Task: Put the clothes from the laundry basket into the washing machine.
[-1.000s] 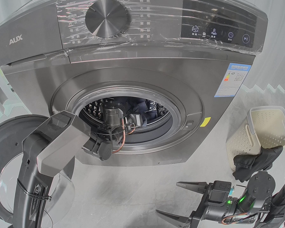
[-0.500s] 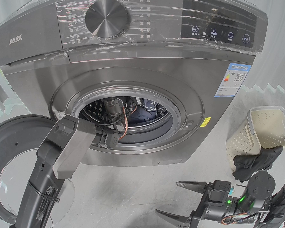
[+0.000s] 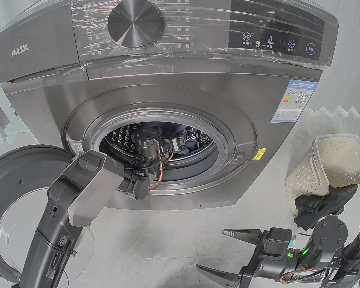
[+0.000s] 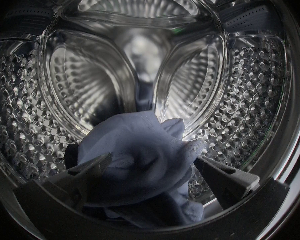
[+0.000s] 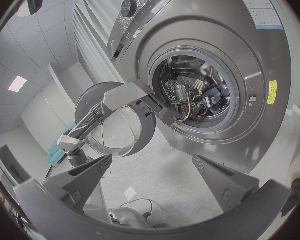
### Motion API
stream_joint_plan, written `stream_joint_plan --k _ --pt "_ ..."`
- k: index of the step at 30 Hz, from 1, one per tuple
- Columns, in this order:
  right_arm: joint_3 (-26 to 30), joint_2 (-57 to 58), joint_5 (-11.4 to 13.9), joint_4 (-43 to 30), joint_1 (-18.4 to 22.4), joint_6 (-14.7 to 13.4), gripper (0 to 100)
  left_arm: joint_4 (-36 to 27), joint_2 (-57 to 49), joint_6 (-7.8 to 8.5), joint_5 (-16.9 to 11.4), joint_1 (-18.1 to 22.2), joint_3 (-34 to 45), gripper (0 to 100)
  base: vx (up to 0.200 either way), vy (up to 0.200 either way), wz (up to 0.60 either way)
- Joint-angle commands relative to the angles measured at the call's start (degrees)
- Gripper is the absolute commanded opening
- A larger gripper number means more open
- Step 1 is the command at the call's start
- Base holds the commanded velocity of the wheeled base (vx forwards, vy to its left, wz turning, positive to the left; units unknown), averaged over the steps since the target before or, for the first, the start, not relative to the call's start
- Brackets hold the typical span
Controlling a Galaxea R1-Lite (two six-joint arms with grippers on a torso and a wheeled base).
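My left gripper is inside the drum of the grey washing machine. Its fingers are spread wide on either side of a blue-grey garment that lies bunched on the drum's floor. The cream laundry basket stands upright on the floor at the right, and a dark garment hangs out of its mouth. My right gripper is high over the floor in front of the basket, open, with nothing between its fingers.
The round washer door stands swung open at the left, behind my left arm. Grey floor lies bare between the machine and my right gripper. Pale curtains hang behind the machine.
My left wrist rose in the drum opening half a second ago, then dropped back a little. The right arm, basket and dark garment have not moved.
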State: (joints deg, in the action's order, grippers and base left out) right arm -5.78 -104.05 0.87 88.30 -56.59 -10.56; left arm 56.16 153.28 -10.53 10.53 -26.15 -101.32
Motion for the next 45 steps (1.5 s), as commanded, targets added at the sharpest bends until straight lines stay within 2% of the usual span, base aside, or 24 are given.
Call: stream_joint_plan --k 1,7,10,11,12,13,15,17,20,21,23,26,27,28,33,35,39,45 --pt "-0.11 0.07 0.01 0.03 -0.01 0.01 100 -0.44 -4.05 0.07 -0.07 0.05 5.16 100 0.0 0.0 0.0" --pt "-0.11 0.25 0.01 0.03 -0.01 0.01 100 1.05 -7.12 0.25 -0.51 -0.39 9.65 100 0.0 0.0 0.0" --pt "-0.02 0.42 0.01 0.03 0.08 0.01 100 1.32 -12.31 -0.19 -0.95 -2.24 17.03 100 0.0 0.0 0.0" --pt "0.15 0.6 0.01 -0.05 0.08 0.1 100 1.32 -16.53 -0.28 -1.66 -3.47 23.53 100 0.0 0.0 0.0" --pt "0.33 0.6 0.01 -0.05 0.08 0.1 100 1.32 -18.46 -0.45 -2.36 -4.17 26.78 100 0.0 0.0 0.0" --pt "0.33 0.6 0.01 -0.05 0.08 0.1 100 1.32 -18.46 -0.45 -2.36 -4.17 26.78 100 0.0 0.0 0.0" --pt "0.59 1.04 0.01 -0.05 0.08 0.1 100 2.64 -25.58 -0.72 -5.17 -6.37 39.18 100 0.0 0.0 0.0" --pt "0.77 1.3 -0.07 -0.05 0.08 0.1 100 5.1 -29.45 -0.45 -5.7 -7.86 46.47 100 0.0 0.0 0.0" --pt "1.47 1.48 -0.43 -0.05 0.08 0.01 100 8.88 -34.37 -0.19 -5.7 -9.97 54.56 100 0.0 0.0 0.0" --pt "1.47 1.48 -0.43 -0.05 0.08 0.01 100 8.88 -34.37 -0.19 -5.7 -9.97 54.56 100 0.0 0.0 0.0" --pt "2.88 2.45 -0.69 -0.05 0.16 -0.25 100 10.99 -40.17 -0.19 -5.96 -13.14 62.38 100 0.0 0.0 0.0" --pt "3.76 3.5 -0.78 -0.05 0.43 -0.34 100 12.39 -45.53 -0.63 -6.67 -16.39 68.97 100 0.0 0.0 0.0" --pt "3.76 3.5 -0.78 -0.05 0.43 -0.34 100 12.39 -45.53 -0.63 -6.67 -16.39 68.97 100 0.0 0.0 0.0" --pt "3.84 4.55 -0.69 -0.05 1.04 -0.34 100 13.62 -49.13 -0.72 -6.75 -18.5 73.45 100 0.0 0.0 0.0" --pt "4.28 6.49 -0.6 -0.05 3.33 -0.34 100 16.79 -55.73 -0.72 -7.02 -21.22 80.66 100 0.0 0.0 0.0" --pt "5.51 7.63 -0.51 -0.05 4.91 -0.25 100 18.28 -60.21 -0.54 -6.58 -21.4 83.83 100 0.0 0.0 0.0" --pt "5.69 9.21 -0.51 -0.14 6.14 -0.34 100 17.14 -66.89 -0.37 -6.4 -21.31 87.17 100 0.0 0.0 0.0" --pt "5.69 14.4 -0.95 -0.58 9.92 0.27 100 17.84 -72.16 -0.1 -5.44 -19.99 92.79 100 -0.067 0.0 0.0"
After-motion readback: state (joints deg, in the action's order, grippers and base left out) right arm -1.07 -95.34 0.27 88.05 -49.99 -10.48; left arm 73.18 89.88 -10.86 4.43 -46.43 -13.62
